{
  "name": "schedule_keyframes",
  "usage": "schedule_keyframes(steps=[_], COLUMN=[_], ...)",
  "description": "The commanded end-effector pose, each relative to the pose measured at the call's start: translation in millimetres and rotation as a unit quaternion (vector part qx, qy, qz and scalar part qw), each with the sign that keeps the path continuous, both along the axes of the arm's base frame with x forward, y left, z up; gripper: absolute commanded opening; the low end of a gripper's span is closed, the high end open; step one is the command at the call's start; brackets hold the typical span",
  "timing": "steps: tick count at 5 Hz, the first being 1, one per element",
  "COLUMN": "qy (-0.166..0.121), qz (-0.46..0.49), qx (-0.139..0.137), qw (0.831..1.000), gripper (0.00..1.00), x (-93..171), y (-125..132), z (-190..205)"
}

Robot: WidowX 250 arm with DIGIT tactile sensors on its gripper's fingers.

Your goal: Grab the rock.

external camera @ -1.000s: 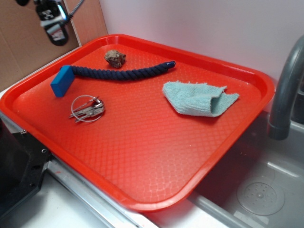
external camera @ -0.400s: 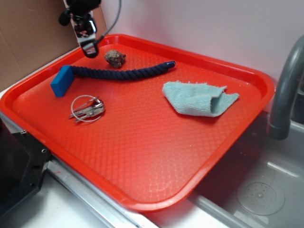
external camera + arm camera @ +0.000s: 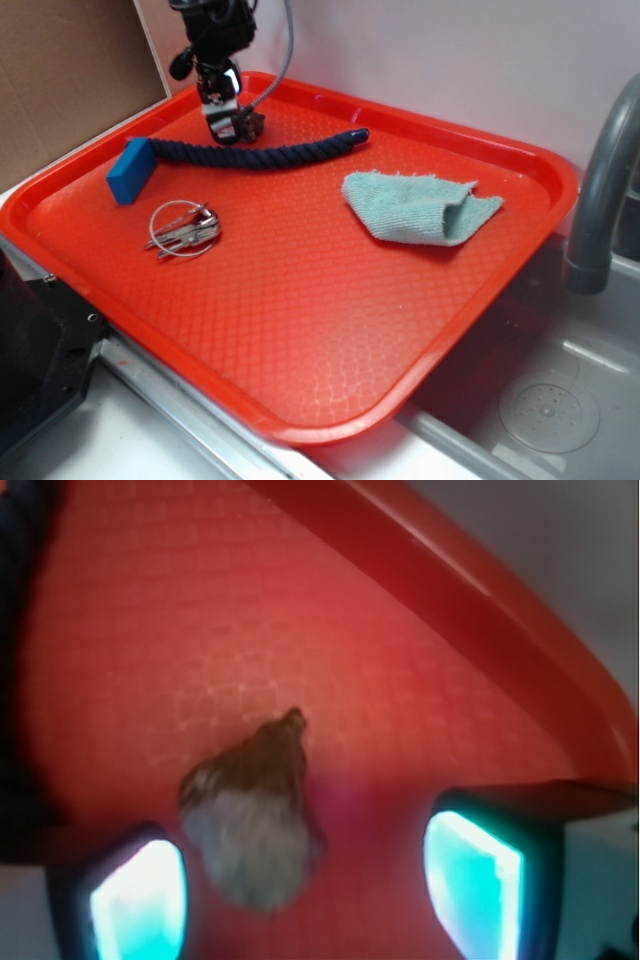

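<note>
In the wrist view the two fingers (image 3: 140, 895) stand apart, with pale blue glowing pads, and the rock (image 3: 255, 815) lies between them on the tray (image 3: 420, 600), closer to the left pad than to the right one. Whether a pad touches the rock, I cannot tell; the picture is blurred there. This view also shows the raised red rim passing diagonally beyond the rock, and a dark shape at the left edge.

The exterior view shows these things from farther away. The gripper (image 3: 222, 125) hangs down near the far left corner of the tray (image 3: 300, 330) and covers most of the rock (image 3: 252, 122), so only a small brown part shows at its right side. Just in front of the rock lies a dark blue rope (image 3: 260, 153), with a blue block (image 3: 131, 171) at its left end. Keys (image 3: 184, 231) lie nearer the left edge. A light green cloth (image 3: 420, 206) rests toward the right edge. The tray sits partly over a sink (image 3: 530, 400), beside a grey faucet (image 3: 600, 190).
</note>
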State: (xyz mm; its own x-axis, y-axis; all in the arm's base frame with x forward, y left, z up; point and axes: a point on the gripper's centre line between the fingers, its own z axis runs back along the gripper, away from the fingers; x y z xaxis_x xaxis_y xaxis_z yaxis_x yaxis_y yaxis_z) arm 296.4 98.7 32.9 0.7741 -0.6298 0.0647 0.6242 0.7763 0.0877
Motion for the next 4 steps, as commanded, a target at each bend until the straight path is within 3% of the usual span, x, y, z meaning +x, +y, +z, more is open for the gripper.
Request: schedule_keyframes(steps=[1,2,3,4], qy=[-0.002,0.002,0.005,0.023], qz=[-0.042,-0.046,-0.033,0.026], qx=[0.002,0.003,0.006,0.027], qw=[0.999,0.999,0.999,0.999], gripper=[0.99,0.0,0.0,0.0], x=[21.5,19.1,15.3,6.1], y=[-11.7,-13.1,-13.9,-17.4], z=[-6.9,-8.9,-5.1,9.6])
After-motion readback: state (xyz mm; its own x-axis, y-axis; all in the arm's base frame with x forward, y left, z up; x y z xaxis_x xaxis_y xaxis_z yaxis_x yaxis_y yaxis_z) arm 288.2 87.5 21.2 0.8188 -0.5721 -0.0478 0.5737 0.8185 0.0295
